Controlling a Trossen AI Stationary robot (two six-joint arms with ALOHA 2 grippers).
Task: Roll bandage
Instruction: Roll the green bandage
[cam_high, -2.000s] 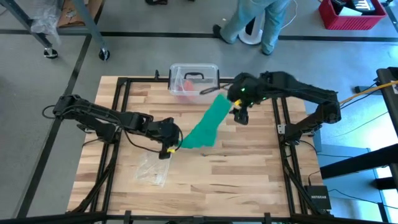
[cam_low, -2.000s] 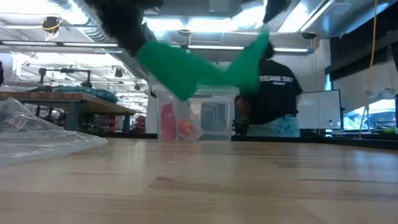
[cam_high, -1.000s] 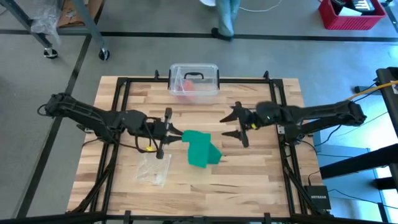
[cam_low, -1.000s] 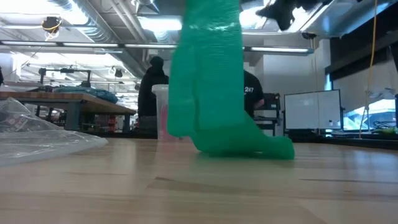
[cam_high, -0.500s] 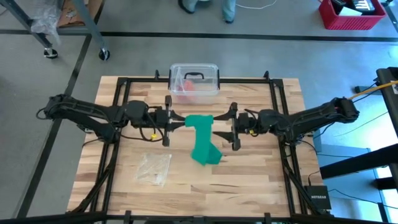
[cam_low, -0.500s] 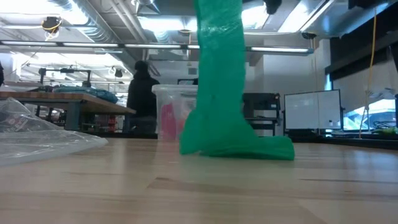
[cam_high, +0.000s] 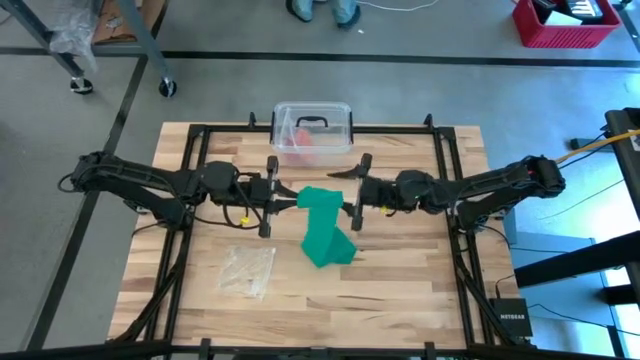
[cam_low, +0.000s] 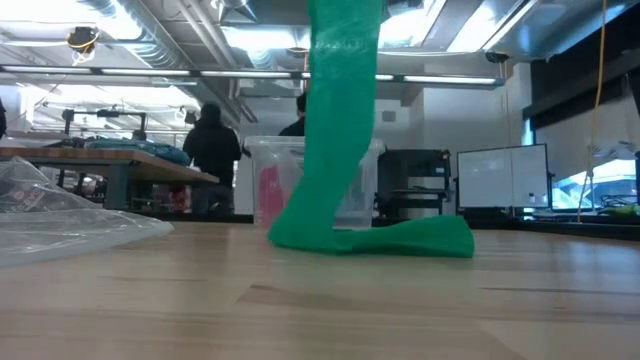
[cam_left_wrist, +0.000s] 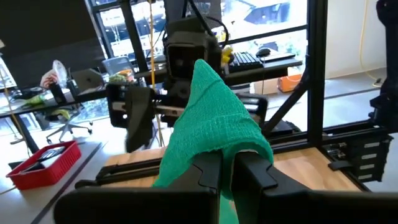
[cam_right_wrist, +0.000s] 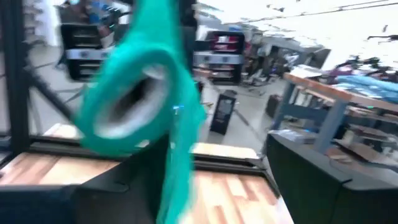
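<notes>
The green bandage (cam_high: 322, 225) hangs from my left gripper (cam_high: 293, 200), which is shut on its upper end a little above the table's middle. In the low view the strip (cam_low: 340, 120) drops straight down. Its lower end (cam_low: 400, 240) lies bunched on the wood. My right gripper (cam_high: 345, 196) is open and faces the left one from the table's right, close to the held end. In the right wrist view the bandage's upper end shows as a loop (cam_right_wrist: 134, 93) just ahead of the spread fingers (cam_right_wrist: 314, 177). My left gripper pinches the bandage's upper end (cam_left_wrist: 214, 146) between its two shut fingers (cam_left_wrist: 249, 174), level, from the table's left. The cloth bunches over the fingertips in several layers. The strip hangs below the hold and its lower end (cam_high: 330, 250) rests on the table. My right gripper: I cannot tell whether it touches the bandage.
A clear plastic box with a black handle (cam_high: 312, 128) stands at the table's far edge, behind the bandage. A clear plastic wrapper (cam_high: 248, 270) lies near left of the bandage and also shows in the low view (cam_low: 70, 220). People stand in the room beyond.
My left gripper has gone up and a little toward the far edge with the bandage's end. The strip has gone from stretched in the air between my grippers to a hanging band, and its lower end has come down onto the table. My right gripper has stayed open and gone toward the table's left, close to the held end.
</notes>
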